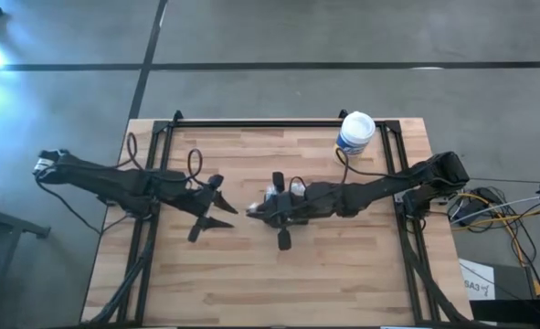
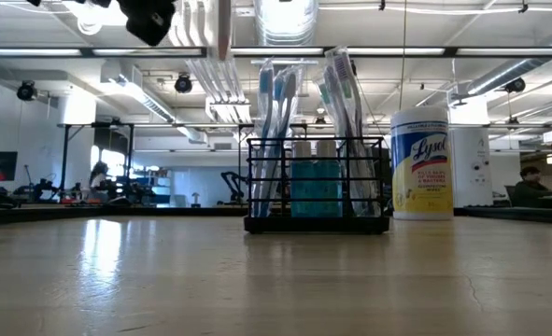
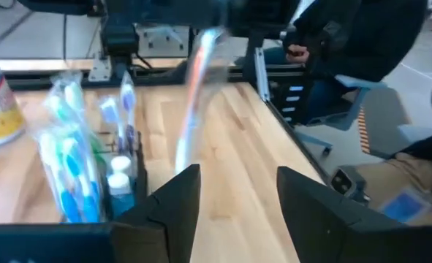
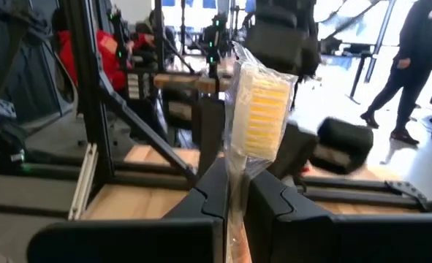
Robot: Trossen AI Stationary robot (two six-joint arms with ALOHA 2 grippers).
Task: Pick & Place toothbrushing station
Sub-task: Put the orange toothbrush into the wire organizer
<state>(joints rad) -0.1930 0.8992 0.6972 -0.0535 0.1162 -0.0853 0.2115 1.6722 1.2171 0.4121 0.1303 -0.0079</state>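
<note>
The toothbrushing station (image 2: 318,222) is a black wire holder standing on the table's middle, with several wrapped toothbrushes and two blue bottles upright in it. It also shows in the left wrist view (image 3: 131,183) and, partly under my right arm, in the high view (image 1: 286,190). My right gripper (image 4: 234,183) is shut on a wrapped toothbrush (image 4: 259,109) with yellow bristles, in the air just left of the station (image 1: 254,212). My left gripper (image 3: 237,183) is open and empty, left of the station (image 1: 217,206), facing that toothbrush (image 3: 190,102). My right gripper pinches the wrapped toothbrush just below its bristle head (image 4: 235,169) between its two fingers. The fingers come level from the table's right and lie across the brush. The brush stands roughly upright, head up, lifted clear, its handle (image 2: 224,28) hanging below the fingers.
A white canister with a yellow label (image 1: 355,131) stands at the table's far right, behind the station (image 2: 422,163). A black frame (image 1: 279,122) runs along the far and side edges. A seated person (image 3: 347,44) is beyond the table.
</note>
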